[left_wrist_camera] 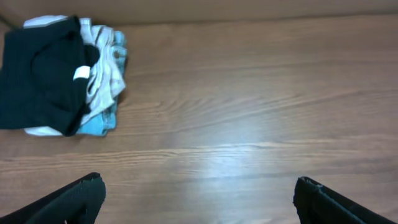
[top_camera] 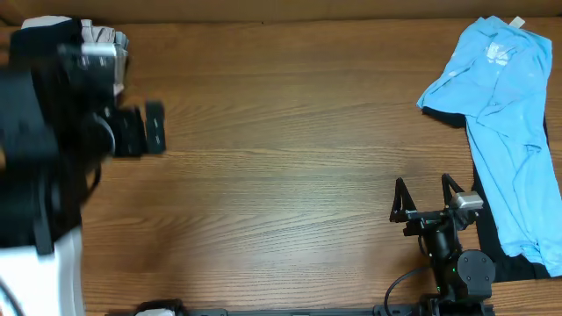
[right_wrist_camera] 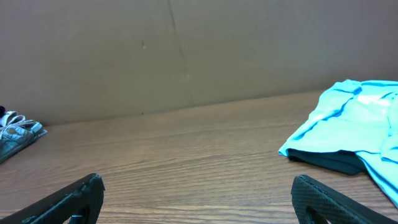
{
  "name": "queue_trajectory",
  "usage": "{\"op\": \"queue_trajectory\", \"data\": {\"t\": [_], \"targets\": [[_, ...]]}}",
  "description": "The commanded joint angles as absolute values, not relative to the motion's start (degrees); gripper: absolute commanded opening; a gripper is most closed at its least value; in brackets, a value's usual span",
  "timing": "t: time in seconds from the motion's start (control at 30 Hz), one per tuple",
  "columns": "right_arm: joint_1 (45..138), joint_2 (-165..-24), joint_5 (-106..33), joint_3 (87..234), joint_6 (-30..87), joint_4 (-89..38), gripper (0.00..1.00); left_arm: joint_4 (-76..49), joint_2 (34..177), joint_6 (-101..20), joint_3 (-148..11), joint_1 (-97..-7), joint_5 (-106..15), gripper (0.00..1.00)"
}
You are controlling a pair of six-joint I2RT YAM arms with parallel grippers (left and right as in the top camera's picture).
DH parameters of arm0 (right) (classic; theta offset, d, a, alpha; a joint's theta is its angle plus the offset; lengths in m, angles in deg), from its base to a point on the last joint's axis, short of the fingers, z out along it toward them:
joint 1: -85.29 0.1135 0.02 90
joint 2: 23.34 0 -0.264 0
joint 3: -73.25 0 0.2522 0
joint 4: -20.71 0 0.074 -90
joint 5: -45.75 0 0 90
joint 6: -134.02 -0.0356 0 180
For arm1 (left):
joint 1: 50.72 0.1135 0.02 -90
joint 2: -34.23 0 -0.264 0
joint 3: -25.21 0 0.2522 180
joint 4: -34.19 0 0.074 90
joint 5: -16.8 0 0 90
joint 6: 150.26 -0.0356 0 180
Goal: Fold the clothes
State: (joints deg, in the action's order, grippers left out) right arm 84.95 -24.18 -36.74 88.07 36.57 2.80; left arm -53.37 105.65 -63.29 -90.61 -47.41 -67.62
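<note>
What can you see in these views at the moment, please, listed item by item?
light blue shirt: one, light blue, lying unfolded and rumpled on the table's right side
black garment: one, black, under the light blue shirt, only its edges showing
pile of clothes: one pile, a black piece with a small white label on top, white-grey and light blue pieces beneath, at the far left corner
table: one, brown wood grain, under everything
back wall: one, plain brown, behind the table
left gripper: one, black, near the pile, jaws open and empty
right gripper: one, black, left of the light blue shirt, jaws open and empty
</note>
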Motion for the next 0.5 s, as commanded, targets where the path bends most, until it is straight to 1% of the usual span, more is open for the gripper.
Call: {"op": "queue_trajectory", "data": {"t": [0.0, 0.1, 0.33, 0.47], "targets": [[85.19, -23.50, -36.70, 87.46, 36.60, 3.00, 1.00, -47.45, 95.33, -63.83, -78.76, -48.98, -68.95, 1.00], [85.19, -23.50, -36.70, 87.46, 36.60, 3.00, 1.00, -37.50, 85.70, -60.75, -67.03, -49.05, -68.60, 1.00], [85.19, -23.50, -36.70, 87.46, 36.60, 3.00, 1.00, -5.96, 63.14, -54.50, -32.95, -49.05, -64.34, 1.00], [85.19, -23.50, -36.70, 87.46, 36.57, 3.00, 1.00, 7.22, 54.33, -51.18, -17.50, -49.07, -64.45, 1.00]]}}
